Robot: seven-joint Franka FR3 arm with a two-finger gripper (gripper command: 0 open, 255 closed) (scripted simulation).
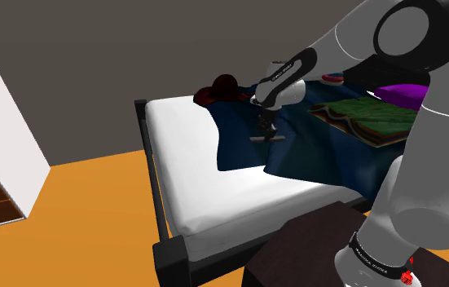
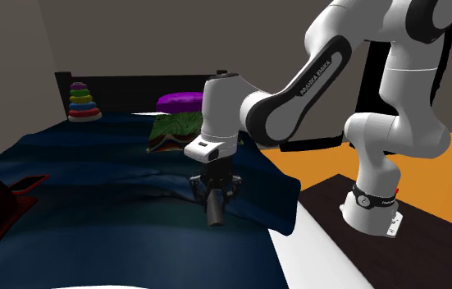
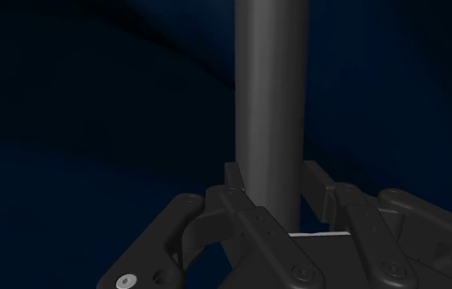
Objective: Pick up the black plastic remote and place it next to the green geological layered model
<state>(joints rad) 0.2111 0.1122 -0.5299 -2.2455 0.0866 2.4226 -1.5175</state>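
Since the dark grey remote (image 3: 271, 98) is clasped near its middle between the black fingers of the gripper (image 2: 214, 195), with its long body held about level just over the dark blue blanket (image 2: 93, 172), the step in hand is judged to be the carry to the green layered model (image 2: 175, 131). In the second exterior view the remote is seen close to the blanket's folds, and whether it is clear of the cloth cannot be told; some height should therefore be gained before any sideways travel is made. Though the remote is gripped about its middle, it could still swing or slip, so the travel is best made slowly and the grip left unchanged. The model lies on the same blanket, well apart from the gripper toward the shoulder view's right, with a purple cushion (image 2: 181, 102) at its far side; a bare patch of blanket just beside the model's nearer edge should be aimed for, so that neither is struck. The remote should be lowered until it is borne by the cloth before it is released; the blanket is rumpled there, and a remote dropped from above would probably topple or slide.
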